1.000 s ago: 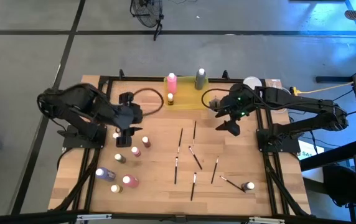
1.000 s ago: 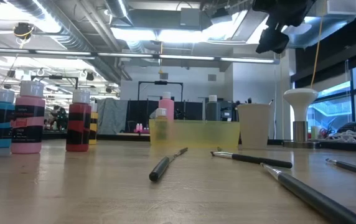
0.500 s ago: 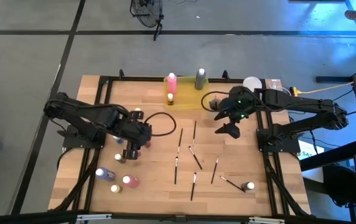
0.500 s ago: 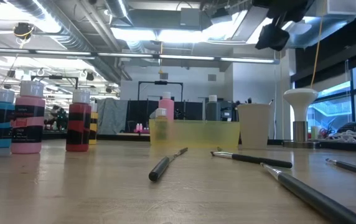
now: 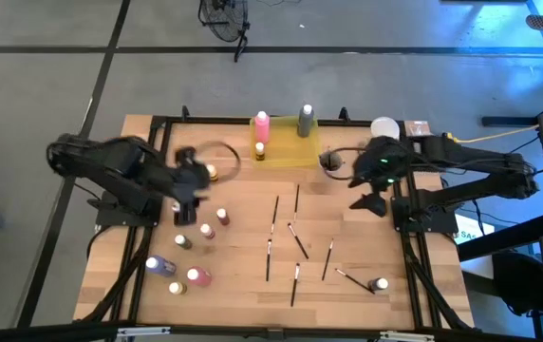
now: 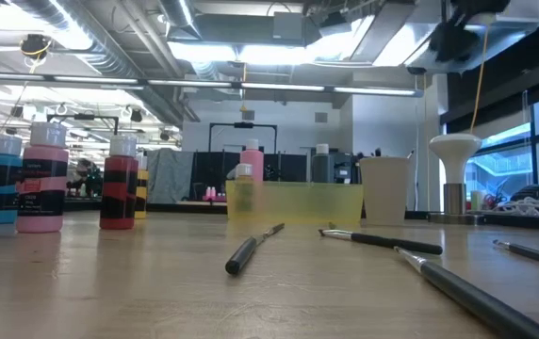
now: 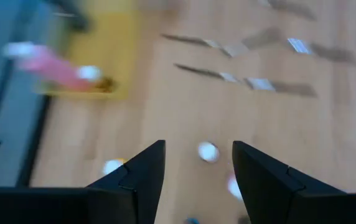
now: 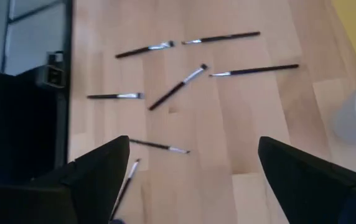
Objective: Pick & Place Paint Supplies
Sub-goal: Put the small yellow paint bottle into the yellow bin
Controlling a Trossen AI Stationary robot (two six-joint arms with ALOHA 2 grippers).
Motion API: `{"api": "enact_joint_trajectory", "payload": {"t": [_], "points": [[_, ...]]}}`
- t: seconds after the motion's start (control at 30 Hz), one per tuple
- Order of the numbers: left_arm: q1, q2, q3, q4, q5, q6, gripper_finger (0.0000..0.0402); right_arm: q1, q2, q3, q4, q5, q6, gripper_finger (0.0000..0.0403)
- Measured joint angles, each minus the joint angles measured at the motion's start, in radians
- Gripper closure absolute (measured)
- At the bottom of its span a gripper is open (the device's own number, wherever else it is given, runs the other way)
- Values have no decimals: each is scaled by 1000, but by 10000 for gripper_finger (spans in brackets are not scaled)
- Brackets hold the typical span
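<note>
Several thin dark paintbrushes (image 5: 295, 242) lie flat on the wooden table's middle, also in the right wrist view (image 8: 175, 87). Small paint bottles (image 5: 208, 231) stand upright at the near left, and one (image 5: 379, 284) at the near right. A pink bottle (image 5: 262, 123), a grey one (image 5: 306, 121) and a small one (image 5: 260, 152) stand in the yellow tray (image 5: 286, 152). My left gripper (image 5: 184, 211) hangs open above the left bottles, nothing between its fingers (image 7: 140, 174). My right gripper (image 5: 368, 202) hovers open at the right, beside the brushes, and holds nothing (image 8: 103, 168).
A pale cup (image 5: 331, 160) stands just right of the tray at the far side. A white lamp-like thing (image 5: 383, 126) sits at the far right corner. Black frame rails (image 5: 158, 142) run along the table's edges. Bare wood lies between the bottles and the brushes.
My left gripper swung out toward the table's middle, then came back toward the left edge, ending near where it began. My right gripper has moved toward the table's right edge, away from the brushes. Both stay open. Nothing on the table has moved.
</note>
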Motion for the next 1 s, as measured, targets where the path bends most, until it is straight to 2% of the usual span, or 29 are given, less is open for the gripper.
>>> {"api": "enact_joint_trajectory", "payload": {"t": [0.13, 0.23, 0.37, 0.5, 0.67, 0.87, 1.0], "points": [[0, -71, 1, 0, -126, -192, 219, 90, -122, -1, -24, 44, 94, 43], [0, -98, 1, -10, -139, -276, 219, 181, -211, -29, -9, 73, 196, 43], [-13, -99, -22, -18, -142, -303, 219, 279, -303, -112, 103, 137, 235, 43], [-20, -87, -97, -18, -137, -262, 219, 335, -345, -209, 293, 191, 198, 43], [17, -52, -185, 13, -100, -152, 219, 368, -325, -298, 520, 187, 99, 43], [91, 30, -238, 76, 29, 52, 219, 391, -268, -318, 610, 186, -30, 43], [135, 77, -263, 70, 61, 120, 219, 395, -234, -324, 677, 185, -130, 43]]}}
